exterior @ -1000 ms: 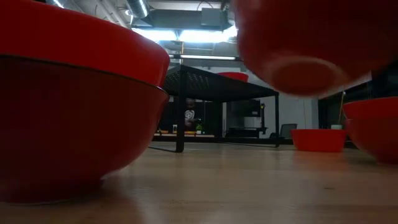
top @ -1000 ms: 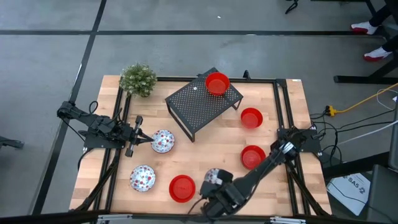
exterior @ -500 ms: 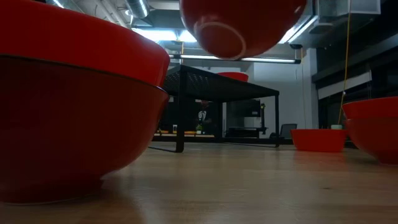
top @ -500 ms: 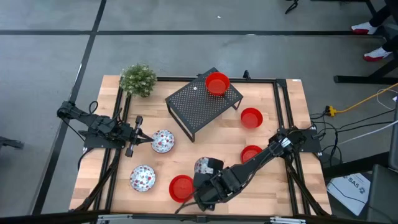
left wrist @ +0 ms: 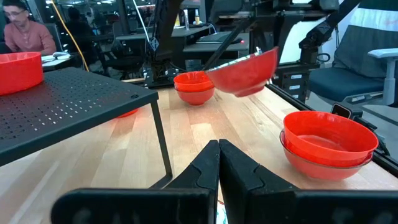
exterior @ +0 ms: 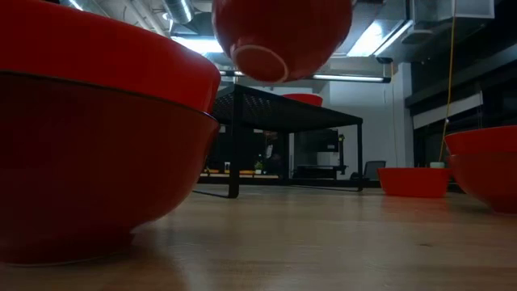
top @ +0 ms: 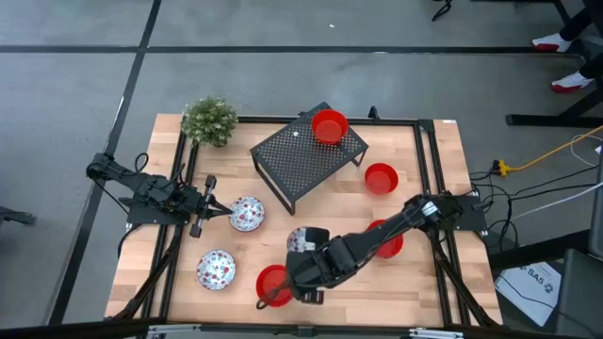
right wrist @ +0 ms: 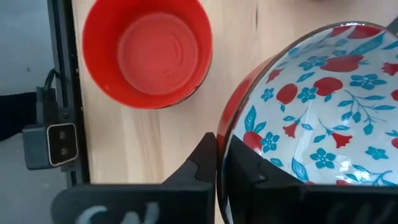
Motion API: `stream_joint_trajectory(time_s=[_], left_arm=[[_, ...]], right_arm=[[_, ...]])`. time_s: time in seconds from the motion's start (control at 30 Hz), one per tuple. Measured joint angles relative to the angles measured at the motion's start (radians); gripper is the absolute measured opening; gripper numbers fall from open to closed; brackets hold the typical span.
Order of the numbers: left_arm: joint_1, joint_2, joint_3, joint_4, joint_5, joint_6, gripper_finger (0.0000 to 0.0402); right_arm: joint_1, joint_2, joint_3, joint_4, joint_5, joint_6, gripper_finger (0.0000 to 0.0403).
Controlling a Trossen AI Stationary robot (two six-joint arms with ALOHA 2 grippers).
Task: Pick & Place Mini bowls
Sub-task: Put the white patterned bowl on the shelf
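Observation:
My right gripper (top: 303,254) is shut on a mini bowl (top: 301,238) that is red outside and white with red and blue flowers inside. The bowl hangs in the air (exterior: 283,32) above the front middle of the table. A red bowl (top: 273,283) stands just to its near left. Two floral bowls (top: 247,214) (top: 215,270) sit at the left. One red bowl (top: 329,125) rests on the black mesh rack (top: 303,160); others (top: 381,177) (top: 386,243) stand at the right. My left gripper (top: 224,212) waits shut at the left. My right gripper pinches the floral bowl's rim (right wrist: 221,138), one finger (right wrist: 200,160) on the red outer wall and the other (right wrist: 249,171) on the flowered inside. The fingers slant down from the table's near side. The bowl is lifted clear and tilted (left wrist: 245,67).
A small green plant (top: 209,120) stands at the far left corner. The rack stands on thin legs (exterior: 234,145) in the far middle. Black rails (top: 185,169) run along both sides. Bare wood lies between the rack and the front bowls.
My right gripper has carried the floral bowl up and toward the table's left and far side, away from the front edge, and has rolled about its own axis. The bowl now hangs higher, past the red bowl at the front. The left arm has kept still.

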Motion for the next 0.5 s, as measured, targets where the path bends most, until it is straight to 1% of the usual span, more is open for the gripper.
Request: stream_joint_trajectory(time_s=[0.23, 0.5], left_arm=[[0.0, 0.0, 0.0, 0.0, 0.0, 0.0, 0.0004], [0.0, 0.0, 0.0, 0.0, 0.001, 0.0, 0.0004]], right_arm=[[-0.045, -0.058, 0.0, -0.006, 0.009, -0.048, 0.0014], [-0.103, -0.11, 0.0, -0.022, 0.008, -0.183, 0.0014]])
